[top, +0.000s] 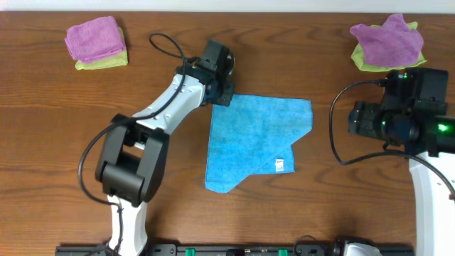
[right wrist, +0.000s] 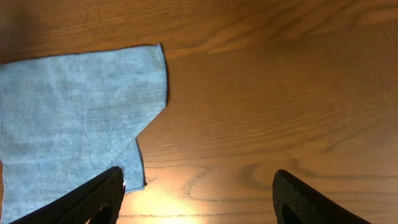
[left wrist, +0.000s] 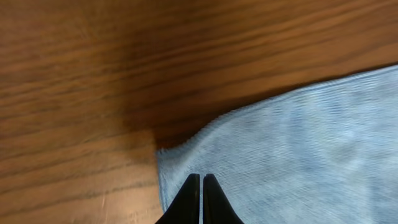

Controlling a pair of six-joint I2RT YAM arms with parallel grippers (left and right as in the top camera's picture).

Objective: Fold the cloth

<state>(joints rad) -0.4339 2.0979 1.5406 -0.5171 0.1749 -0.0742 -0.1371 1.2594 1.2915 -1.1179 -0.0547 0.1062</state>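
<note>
The sky-blue cloth (top: 256, 139) lies flat mid-table, its lower right part folded in so the white tag (top: 280, 165) shows. My left gripper (top: 222, 96) is at the cloth's far left corner. In the left wrist view its fingers (left wrist: 201, 178) are pressed together on the cloth (left wrist: 298, 143) just inside that corner, whose edge ripples slightly. My right gripper (top: 355, 119) hovers to the right of the cloth. In the right wrist view its fingers (right wrist: 199, 199) are wide open over bare wood, with the cloth's right edge (right wrist: 74, 106) by the left finger.
A purple cloth on a lime-green one (top: 96, 43) lies at the far left. Another such pile (top: 387, 43) lies at the far right, just behind my right arm. The table is brown wood (top: 64, 128).
</note>
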